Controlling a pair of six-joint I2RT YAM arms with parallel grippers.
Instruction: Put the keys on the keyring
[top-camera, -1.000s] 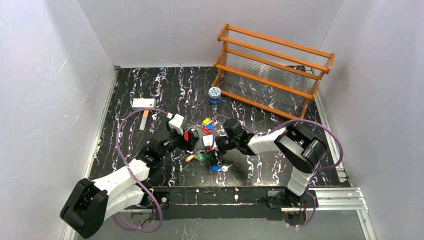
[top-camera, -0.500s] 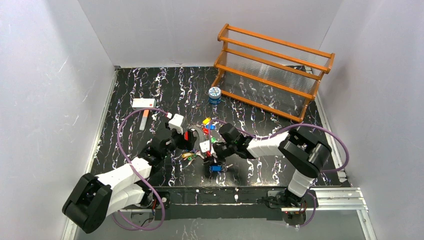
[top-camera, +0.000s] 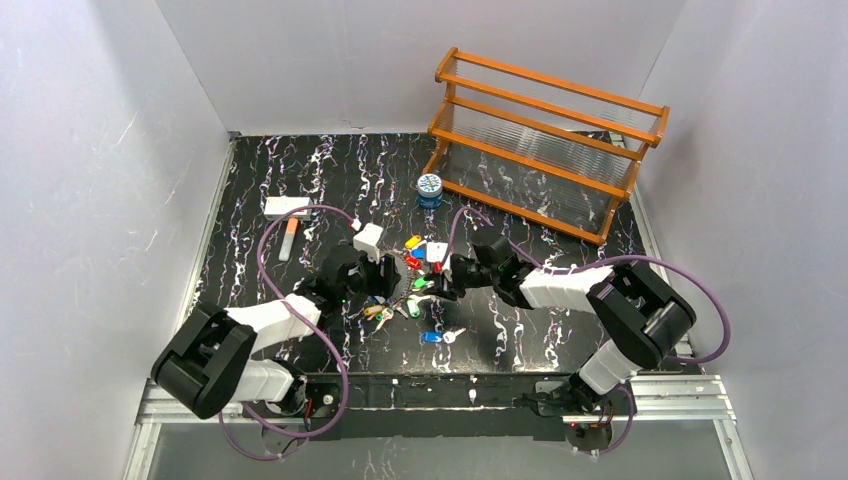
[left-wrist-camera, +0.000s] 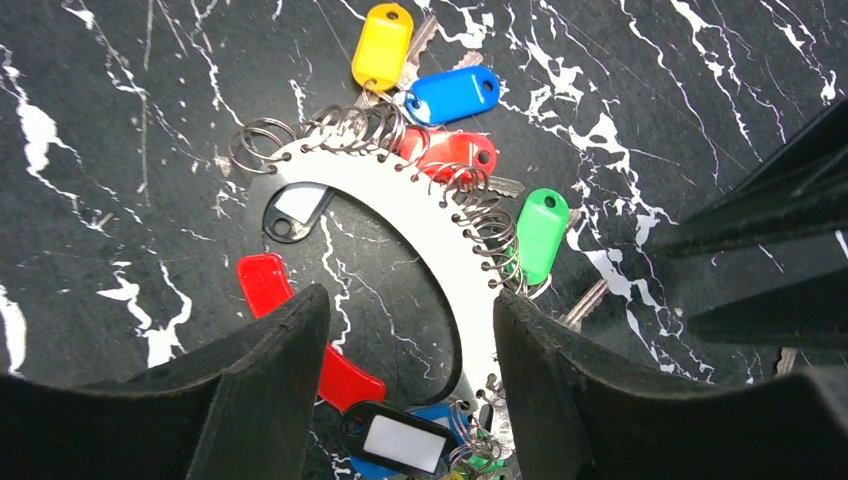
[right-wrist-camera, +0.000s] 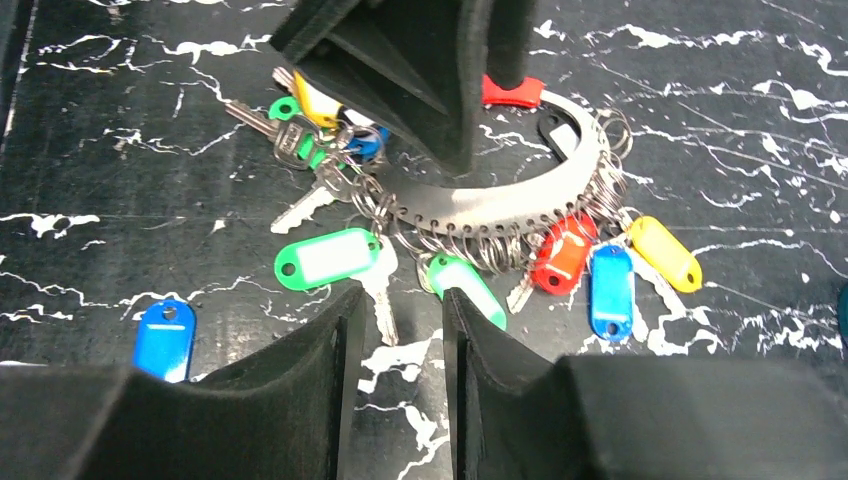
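The keyring (left-wrist-camera: 400, 195) is a wide, flat white ring lying on the black marbled table; it also shows in the right wrist view (right-wrist-camera: 500, 205). Several keys hang from it on small split rings, with yellow (left-wrist-camera: 382, 45), blue (left-wrist-camera: 453, 93), red (left-wrist-camera: 450, 152) and green (left-wrist-camera: 541, 235) tags. My left gripper (left-wrist-camera: 410, 340) is open, its fingers standing either side of the ring's rim. My right gripper (right-wrist-camera: 395, 310) is open and empty, just short of a green-tagged key (right-wrist-camera: 328, 258). A loose blue-tagged key (top-camera: 432, 337) lies apart, nearer the table's front edge.
A small blue-and-white tin (top-camera: 429, 188) stands behind the keys. An orange wooden rack (top-camera: 545, 140) fills the back right. A white box (top-camera: 287, 207) with a stick lies at the back left. Both grippers (top-camera: 392, 284) (top-camera: 441, 285) face each other closely across the key cluster.
The right gripper has moved slightly farther from the front edge; the right forearm now reaches in from farther back. The left gripper has shifted lower. The loose blue-tagged key has not moved.
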